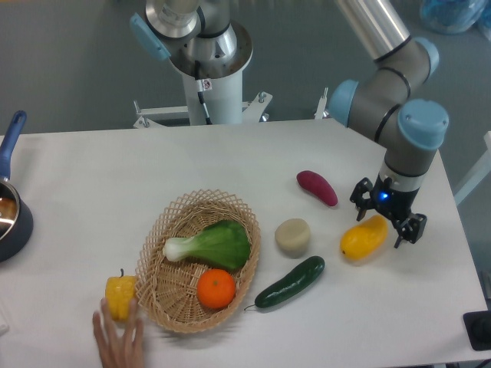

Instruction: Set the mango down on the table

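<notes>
A: Mango [364, 238] status?
B: On the table [115, 176], just below-left of the gripper [389, 215]; jaws spread, holding nothing.
A: Best move?
B: Lift straight up, don't nudge it toward the cucumber [290, 282].

The white table [115, 176] carries everything. A wicker basket [157, 287] sits near the middle, toward the near edge. Just left of it lies a yellow pepper [120, 296], touching the basket's rim. Right of the basket rest a beige round lump [292, 237] and, nearer, a cucumber [290, 282] lying at a slant. Farther back is a dark red sweet potato [317, 188]. The mango [364, 237] lies on the right side. A dark pot [11, 218] stands at the left edge.
</notes>
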`<action>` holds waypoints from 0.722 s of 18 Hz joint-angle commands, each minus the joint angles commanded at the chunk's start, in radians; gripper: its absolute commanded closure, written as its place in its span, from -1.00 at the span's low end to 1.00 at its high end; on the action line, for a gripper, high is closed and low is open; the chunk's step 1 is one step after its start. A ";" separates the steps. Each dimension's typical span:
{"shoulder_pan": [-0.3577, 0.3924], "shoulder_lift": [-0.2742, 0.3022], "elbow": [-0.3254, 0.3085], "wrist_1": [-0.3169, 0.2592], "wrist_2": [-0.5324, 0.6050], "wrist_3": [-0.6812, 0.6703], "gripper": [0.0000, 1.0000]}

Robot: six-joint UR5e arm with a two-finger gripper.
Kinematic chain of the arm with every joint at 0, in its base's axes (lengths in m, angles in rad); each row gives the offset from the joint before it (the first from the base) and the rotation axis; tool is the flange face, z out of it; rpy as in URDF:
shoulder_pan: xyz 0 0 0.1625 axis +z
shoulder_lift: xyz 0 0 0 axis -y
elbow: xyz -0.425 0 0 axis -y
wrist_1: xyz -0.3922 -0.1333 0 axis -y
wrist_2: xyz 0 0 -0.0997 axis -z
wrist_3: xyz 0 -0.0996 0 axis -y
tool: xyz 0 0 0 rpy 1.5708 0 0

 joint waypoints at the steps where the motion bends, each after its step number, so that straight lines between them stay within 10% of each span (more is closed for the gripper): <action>1: 0.003 0.012 0.002 -0.002 -0.002 0.005 -1.00; 13: 0.166 0.138 -0.009 -0.112 0.000 0.434 -1.00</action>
